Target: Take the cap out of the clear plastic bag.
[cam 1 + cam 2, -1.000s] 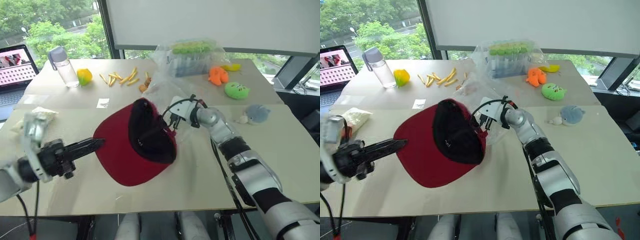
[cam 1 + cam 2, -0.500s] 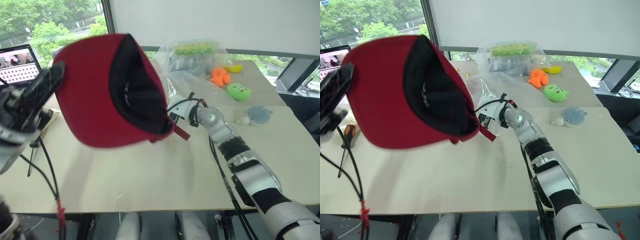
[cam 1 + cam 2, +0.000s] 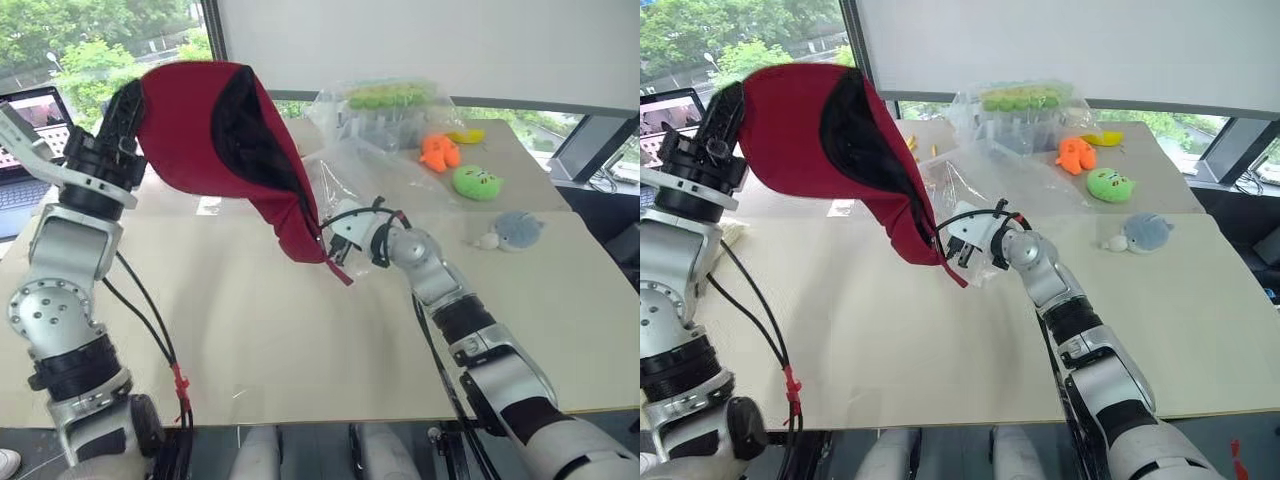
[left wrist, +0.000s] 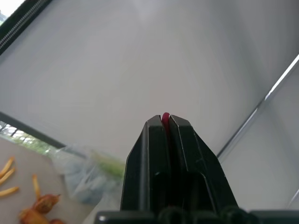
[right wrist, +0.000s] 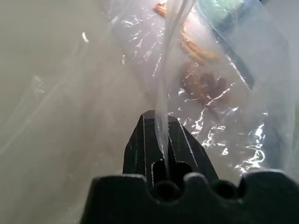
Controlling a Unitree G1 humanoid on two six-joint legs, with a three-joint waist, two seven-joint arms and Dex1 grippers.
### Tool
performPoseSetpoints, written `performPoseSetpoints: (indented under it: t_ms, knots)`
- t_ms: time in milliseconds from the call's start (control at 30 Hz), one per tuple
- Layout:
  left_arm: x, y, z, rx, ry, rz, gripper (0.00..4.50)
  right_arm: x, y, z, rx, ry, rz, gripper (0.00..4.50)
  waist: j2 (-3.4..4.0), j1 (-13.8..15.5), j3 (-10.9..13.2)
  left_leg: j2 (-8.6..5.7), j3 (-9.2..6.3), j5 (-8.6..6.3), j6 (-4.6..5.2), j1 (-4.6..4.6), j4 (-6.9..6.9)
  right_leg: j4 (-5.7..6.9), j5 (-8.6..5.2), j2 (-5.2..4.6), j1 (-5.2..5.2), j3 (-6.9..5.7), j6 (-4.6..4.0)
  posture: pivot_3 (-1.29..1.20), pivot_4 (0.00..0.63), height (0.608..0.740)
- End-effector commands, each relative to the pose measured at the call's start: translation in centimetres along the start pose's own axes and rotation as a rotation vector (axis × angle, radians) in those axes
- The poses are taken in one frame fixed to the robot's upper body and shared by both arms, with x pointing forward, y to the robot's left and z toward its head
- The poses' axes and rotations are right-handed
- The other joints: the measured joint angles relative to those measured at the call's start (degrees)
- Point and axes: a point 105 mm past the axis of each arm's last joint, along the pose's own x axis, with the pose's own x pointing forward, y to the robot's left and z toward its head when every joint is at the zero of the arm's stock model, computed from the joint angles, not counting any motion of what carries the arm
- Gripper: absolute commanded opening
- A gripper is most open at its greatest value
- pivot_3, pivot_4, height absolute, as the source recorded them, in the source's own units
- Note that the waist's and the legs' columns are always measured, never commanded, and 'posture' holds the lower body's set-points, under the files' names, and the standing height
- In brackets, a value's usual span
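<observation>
The cap (image 3: pixel 225 140) was lying on the table (image 3: pixel 300 330) a second ago, with its back end still by the bag (image 3: pixel 350 185). Now it is up in the air. The left pincer (image 3: pixel 128 100) has lifted it high, and the cap hangs down from that pincer toward the right pincer (image 3: pixel 335 238). The left pincer is squeezed tight on the cap's brim; a thin bit of red pokes out between its fingers (image 4: pixel 154 154). The right pincer is low, near the table, and it is pinched shut on a fold of the bag, so the bag stays down while the cap goes up. The cap's low end and its little strap hang just beside the right pincer, and I cannot tell if they touch the bag. Most of the cap is well above the bag and out of it. So the job looks almost done. I think the cap only needs to move a bit more away from the right pincer to be fully free.
</observation>
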Motion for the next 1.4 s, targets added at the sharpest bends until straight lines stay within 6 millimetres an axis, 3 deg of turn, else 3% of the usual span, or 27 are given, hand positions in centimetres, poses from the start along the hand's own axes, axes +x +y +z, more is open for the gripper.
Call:
performPoseSetpoints:
  t_ms: [33,133,333,500,533,633,733,833,933,1033,1200,1300,1400]
  knots:
    - [-1.8,-0.3,-5.6,0.19,0.384,-0.024,0.03,-0.3,-1.0,0.3,-0.018,0.001,-0.021,0.0,0.01,0.1,0.0,-0.02,0.0,0.0,0.0,0.01,0.0,0.01,-0.01,-0.02,-0.03,0.0,-0.01,0.0,0.15,0.74]
    - [-4.3,0.2,-7.2,0.317,0.616,-0.035,0.03,-0.4,-1.8,0.0,-0.018,0.013,-0.042,0.0,0.07,0.1,0.1,0.01,0.01,0.0,-0.01,0.01,0.01,0.06,-0.11,0.01,-0.08,0.0,-0.16,0.0,0.15,0.74]
    - [-5.4,0.3,-4.7,0.444,0.695,-0.031,0.03,-0.6,-3.1,-0.7,-0.019,0.032,-0.066,0.0,0.07,0.0,0.1,0.07,0.01,0.0,-0.02,0.01,-0.03,0.04,-0.3,0.01,-0.12,-0.03,-0.52,0.0,0.15,0.74]
    - [-5.6,-1.9,-1.8,0.483,0.668,-0.137,0.03,-0.6,-3.4,-1.3,-0.015,0.043,-0.072,0.0,0.07,-0.4,0.1,0.07,0.01,0.0,-0.02,-0.03,-0.08,0.03,-0.32,0.01,-0.15,-0.05,-0.51,0.0,0.15,0.74]
    - [-5.9,-3.9,-1.1,0.473,0.662,-0.25,0.03,-0.6,-3.5,-1.4,-0.014,0.046,-0.074,0.0,0.07,-0.5,0.1,0.07,0.01,0.0,-0.02,-0.04,-0.09,0.02,-0.32,0.01,-0.15,-0.05,-0.51,0.0,0.15,0.74]
    - [-5.4,-6.9,2.9,0.471,0.508,-0.39,0.03,-0.6,-3.8,-1.7,-0.015,0.051,-0.076,0.0,0.04,-0.8,0.1,0.07,0.01,0.0,-0.02,-0.14,-0.07,0.01,-0.32,0.0,-0.22,-0.07,-0.5,0.0,0.15,0.74]
    - [-3.3,-5.3,8.7,0.394,0.195,-0.243,0.03,-0.5,-3.9,-1.7,-0.017,0.051,-0.076,0.0,0.05,-0.9,0.1,0.06,0.01,0.0,-0.01,-0.1,-0.06,0.04,-0.32,-0.01,-0.18,-0.09,-0.49,0.0,0.15,0.74]
    - [-2.1,-3.2,11.3,0.323,-0.015,-0.102,0.03,-0.4,-3.8,-1.6,-0.017,0.047,-0.073,0.0,0.06,-1.0,0.1,0.06,0.01,0.0,0.0,0.19,-0.06,0.14,-0.3,0.0,0.03,-0.07,-0.43,0.0,0.15,0.74]
    - [-1.2,-0.2,10.6,0.345,-0.089,0.066,0.03,-0.5,-3.7,-1.5,-0.016,0.043,-0.07,0.0,0.04,-1.0,0.1,0.05,0.01,0.01,-0.01,0.18,-0.04,0.09,-0.08,0.0,0.09,-0.04,-0.06,0.0,0.15,0.74]
    - [-0.4,1.8,9.5,0.259,-0.187,0.173,0.03,-0.5,-3.7,-1.6,-0.015,0.045,-0.069,0.0,0.03,-0.6,0.1,0.03,0.01,0.02,-0.02,0.11,-0.05,0.06,-0.04,-0.01,0.03,-0.02,-0.03,0.0,0.15,0.74]
    - [0.7,4.4,4.3,0.037,-0.317,0.324,0.03,-0.7,-3.6,-1.6,-0.015,0.047,-0.071,0.0,0.0,0.3,0.1,0.0,0.01,0.03,-0.05,0.04,-0.02,-0.01,0.02,-0.03,0.03,-0.01,0.01,0.0,0.15,0.74]
    - [0.5,5.1,3.2,-0.022,-0.388,0.369,0.03,-0.8,-3.7,-1.7,-0.013,0.05,-0.074,0.0,-0.03,0.4,0.1,-0.01,0.01,0.07,-0.1,-0.03,0.01,-0.02,0.06,-0.02,-0.01,-0.01,0.02,0.0,0.15,0.74]
    - [-0.4,7.2,2.5,-0.044,-0.453,0.469,0.03,-0.9,-3.7,-1.8,-0.015,0.055,-0.076,0.0,-0.03,0.1,0.1,-0.01,0.01,0.07,-0.1,-0.02,0.0,-0.01,0.06,-0.01,-0.03,0.01,0.02,0.0,0.15,0.74]
